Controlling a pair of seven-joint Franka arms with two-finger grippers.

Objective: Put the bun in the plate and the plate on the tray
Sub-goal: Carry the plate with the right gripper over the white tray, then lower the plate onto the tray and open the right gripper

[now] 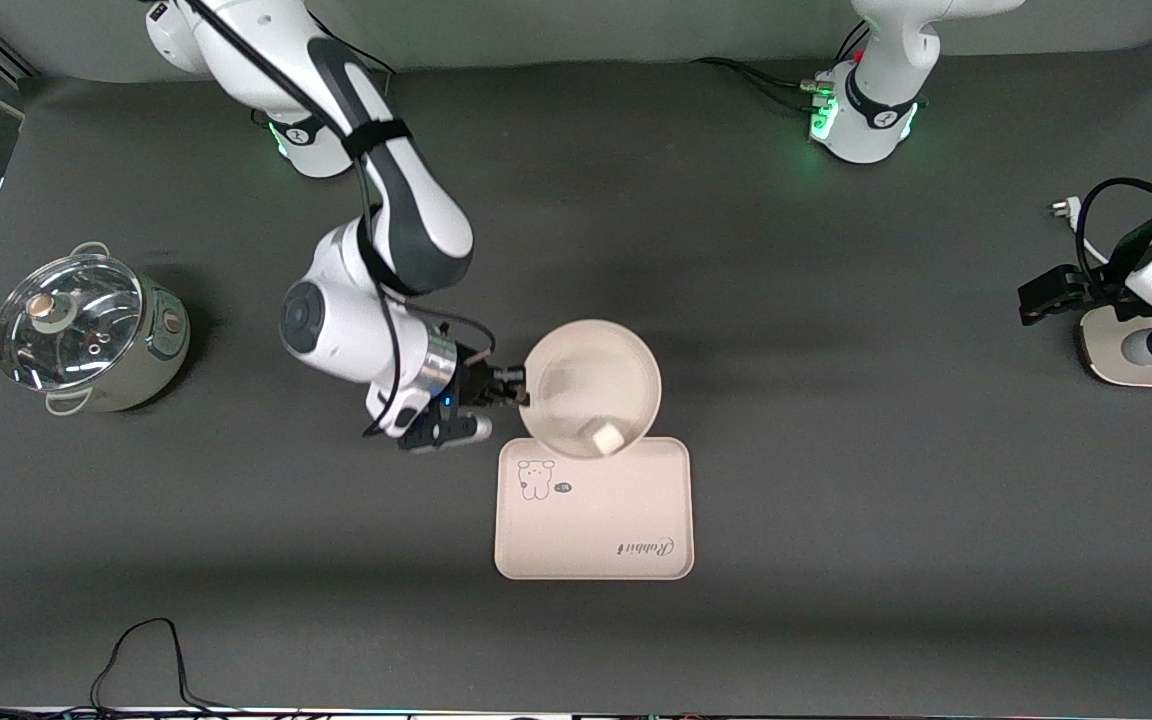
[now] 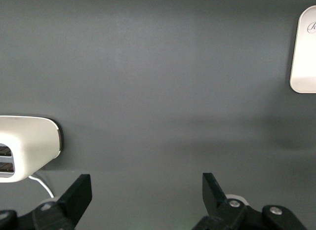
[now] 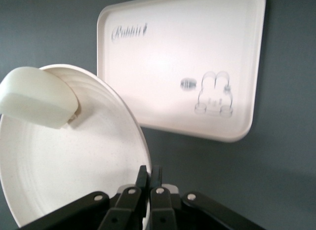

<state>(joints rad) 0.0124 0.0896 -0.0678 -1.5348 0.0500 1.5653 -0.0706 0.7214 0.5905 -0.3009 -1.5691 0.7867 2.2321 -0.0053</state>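
Note:
My right gripper [image 1: 519, 385] is shut on the rim of the round cream plate [image 1: 591, 385] and holds it tilted in the air over the tray's edge nearest the robots. The small off-white bun [image 1: 605, 437] lies in the plate at its low side; it also shows in the right wrist view [image 3: 38, 96] on the plate [image 3: 64, 171]. The cream rectangular tray [image 1: 594, 510] with the bear drawing and "Rabbit" script lies flat on the table, also in the right wrist view [image 3: 182, 62]. My left gripper [image 2: 146, 193] is open and empty, waiting at the left arm's end of the table.
A cream-white pot with a glass lid [image 1: 86, 335] stands toward the right arm's end of the table. A white appliance [image 1: 1151, 350] sits at the left arm's end, under the left arm. A black cable [image 1: 141, 655] lies near the front edge.

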